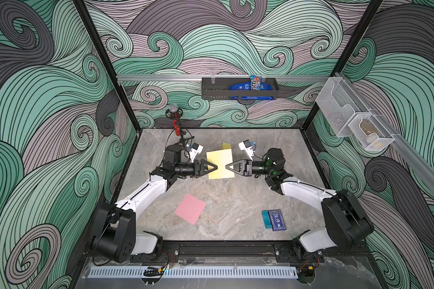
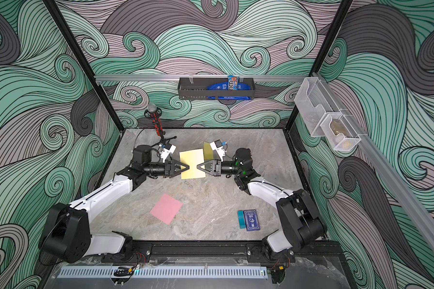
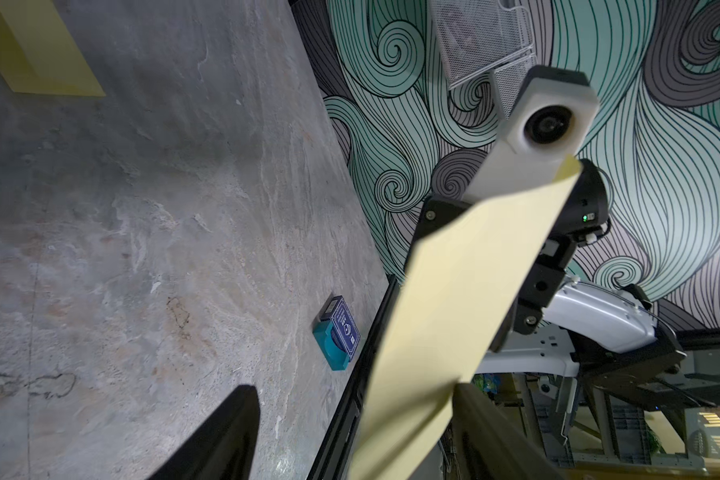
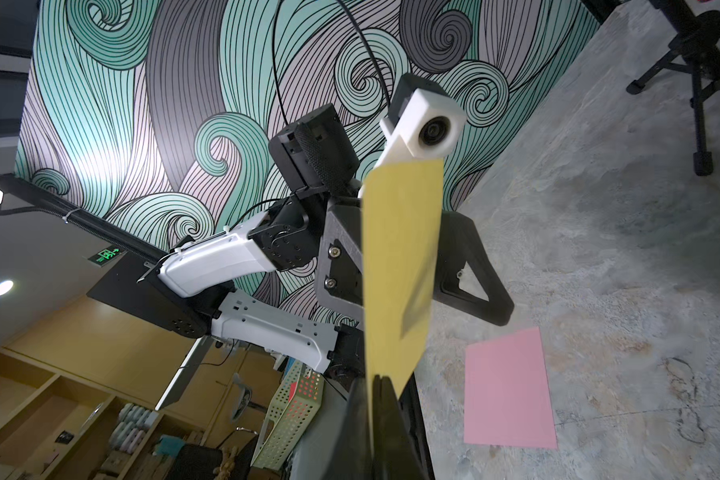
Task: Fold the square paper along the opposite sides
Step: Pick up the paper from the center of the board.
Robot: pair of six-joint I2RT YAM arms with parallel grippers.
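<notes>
Over marble table [image 1: 236, 200], flat pale-yellow paper [image 1: 219, 164].

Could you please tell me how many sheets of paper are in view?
3: a pale yellow sheet held aloft by the right end effector; a pink sheet flat on the table; a darker yellow sheet on the table behind, partly hidden.

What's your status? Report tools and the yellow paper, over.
Left tool open at one edge of yellow paper; right tool shut on the opposite edge. Paper held off the table. Pink paper lies apart, not in the way.
</notes>
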